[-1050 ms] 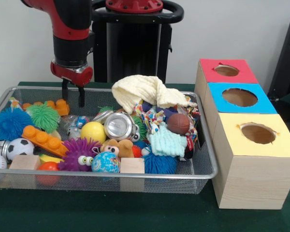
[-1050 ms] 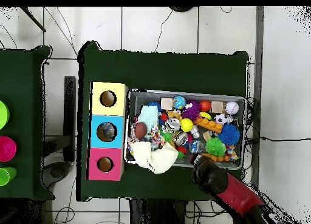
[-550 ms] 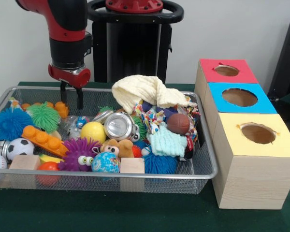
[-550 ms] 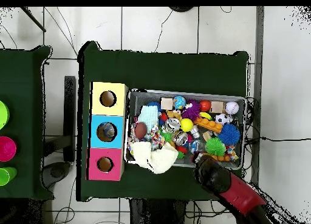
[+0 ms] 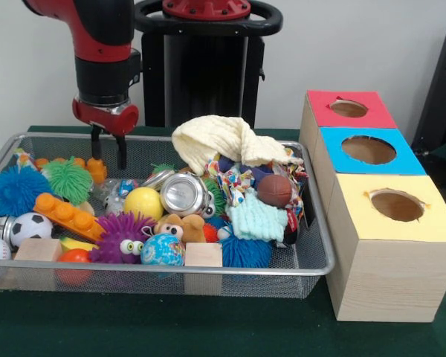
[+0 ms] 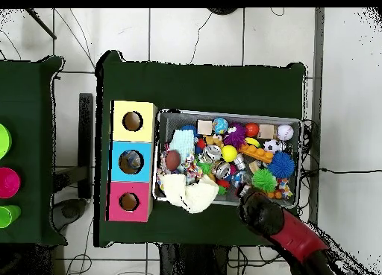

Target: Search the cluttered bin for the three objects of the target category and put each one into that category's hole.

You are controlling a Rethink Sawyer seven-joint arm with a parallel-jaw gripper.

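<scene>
The gripper (image 5: 108, 149) hangs with its two dark fingers (image 5: 123, 152) pointing down and a clear gap between them, nothing held. It sits over the far rim of the wire bin (image 5: 312, 223), just above an orange block (image 5: 97, 167) that lies against the bin's back wall, with a green spiky ball (image 5: 67, 181) just beside that block and a blue spiky ball (image 5: 15, 191) further along toward the bin's end.

Moving out across the bin: a longer orange brick (image 5: 68, 216), a yellow ball (image 5: 143, 202), a soccer ball (image 5: 30, 227), a crushed can (image 5: 183, 195) near the bin's middle, a purple fuzzy toy with eyes (image 5: 123, 238) and a small globe ball (image 5: 162, 251) toward the bin's near rim. A cream cloth (image 5: 223, 145) is heaped at the bin's end nearest the boxes (image 5: 372, 245), which stand just beside the bin with a red top (image 5: 349, 109), a blue top (image 5: 368, 150) and a yellow top (image 5: 396, 206), each with a round hole.

I'd judge this as the searching or reaching stage: nothing is picked, and which category is wanted is not shown. If the orange block is the aim, the next move calls for a straight descent with the fingers either side of it, clear of the mesh wall.

The front view shows the finger gap and the height above the toys. From overhead the arm (image 6: 287, 238) covers the gripper, but that view shows the bin's full layout and something dark lying inside the blue box's hole (image 6: 131, 162).
</scene>
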